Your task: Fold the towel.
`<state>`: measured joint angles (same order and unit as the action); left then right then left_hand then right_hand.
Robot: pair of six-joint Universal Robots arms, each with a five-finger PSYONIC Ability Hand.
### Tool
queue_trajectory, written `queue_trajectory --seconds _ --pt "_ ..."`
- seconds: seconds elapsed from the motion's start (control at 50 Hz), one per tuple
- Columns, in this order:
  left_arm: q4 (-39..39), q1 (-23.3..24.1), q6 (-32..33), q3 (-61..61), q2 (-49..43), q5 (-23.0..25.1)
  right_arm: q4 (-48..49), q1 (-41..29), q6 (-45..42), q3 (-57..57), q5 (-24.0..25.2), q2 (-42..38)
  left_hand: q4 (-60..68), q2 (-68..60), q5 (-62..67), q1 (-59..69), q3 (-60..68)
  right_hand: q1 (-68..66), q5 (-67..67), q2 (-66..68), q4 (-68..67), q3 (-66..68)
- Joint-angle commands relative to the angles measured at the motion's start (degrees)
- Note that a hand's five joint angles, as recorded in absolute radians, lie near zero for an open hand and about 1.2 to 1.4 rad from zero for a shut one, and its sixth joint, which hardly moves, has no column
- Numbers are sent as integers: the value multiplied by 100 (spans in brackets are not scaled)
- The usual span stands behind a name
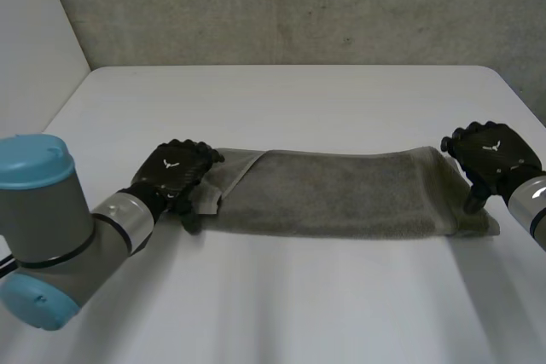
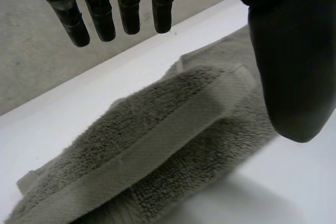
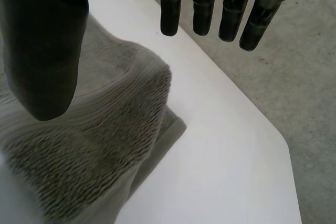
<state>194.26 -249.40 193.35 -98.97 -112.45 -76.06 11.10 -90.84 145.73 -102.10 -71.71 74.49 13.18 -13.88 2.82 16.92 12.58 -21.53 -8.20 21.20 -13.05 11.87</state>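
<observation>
Grey-green towel lies folded in a long strip across mid-frame on the white bench. The left hand is over its left end and the right hand over its right end. Both have straight fingers well apart from the thumb, gripping nothing. Each hand's back has a tiny white emblem, not legible as letters.

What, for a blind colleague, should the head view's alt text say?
A long grey-green terry towel, folded into a strip, lies across the white table. The robot's black left hand is at its left end and the black right hand at its right end, both open.
</observation>
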Motion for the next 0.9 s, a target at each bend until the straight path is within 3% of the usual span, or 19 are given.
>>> queue_trajectory --seconds 0.02,0.1,0.22,0.26,0.32,0.56,0.58,0.62,0.64,0.66,0.68,0.7,0.8,0.9 --pt "200 225 -43 369 -479 -770 -222 5 500 665 52 -417 -318 147 -42 -452 -258 354 21 -321 305 -187" --pt "200 243 -35 545 -673 -1025 -459 14 894 1374 411 -890 -318 -54 160 -250 -258 220 -113 -186 305 -187" --pt "165 225 -17 651 -655 -1218 -1056 22 1518 2630 729 -1821 -318 -1602 1707 1298 -258 -167 -500 201 305 -187" --pt "156 190 -8 651 -629 -1209 -1214 22 1581 2982 738 -2076 -318 -2941 3046 2636 -258 -251 -584 284 305 -187" --pt "147 173 0 651 -620 -1209 -1364 22 1616 3501 694 -2498 -318 -3768 3873 3464 -258 -319 -652 352 305 -187" --pt "-204 50 -8 703 -629 -1157 -1777 31 1651 4689 694 -3686 -318 -4983 5088 4679 -258 -1644 -1977 1677 305 -187" --pt "-222 50 -26 712 -629 -1148 -1778 31 1651 4690 694 -3687 -318 -5166 5271 4862 -258 -1648 -1981 1681 305 -187" --pt "-231 32 -26 730 -629 -1148 -1822 31 1651 4673 746 -3722 -318 -5538 5643 5234 -258 -3437 -3770 3470 305 -187" --pt "-248 -3 -17 747 -629 -1148 -1822 31 1651 4673 746 -3722 -318 -5938 6043 5633 -258 -3448 -3781 3481 305 -187" --pt "-266 -55 -26 747 -629 -1139 -1831 23 1651 4629 755 -3687 -318 -6408 6513 6104 -258 -4647 -4980 4680 305 -187" --pt "-266 -56 -26 747 -629 -1139 -1831 22 1651 4629 755 -3687 -318 -6413 6518 6108 -258 -4659 -4992 4692 305 -187" --pt "-283 -108 -26 765 -620 -1139 -1831 14 1660 4568 755 -3609 -318 -6610 6716 6306 -258 -5835 -6168 5869 305 -187" --pt "-423 -336 -78 844 -454 -1113 -1760 5 1766 4040 940 -2808 -318 -6612 6718 6308 -258 -5847 -6180 5880 305 -187" --pt "-582 -530 -288 818 -24 -1025 -1524 75 1714 2865 1440 -1283 -318 -6612 6718 6308 -258 -5847 -6180 5880 305 -187"
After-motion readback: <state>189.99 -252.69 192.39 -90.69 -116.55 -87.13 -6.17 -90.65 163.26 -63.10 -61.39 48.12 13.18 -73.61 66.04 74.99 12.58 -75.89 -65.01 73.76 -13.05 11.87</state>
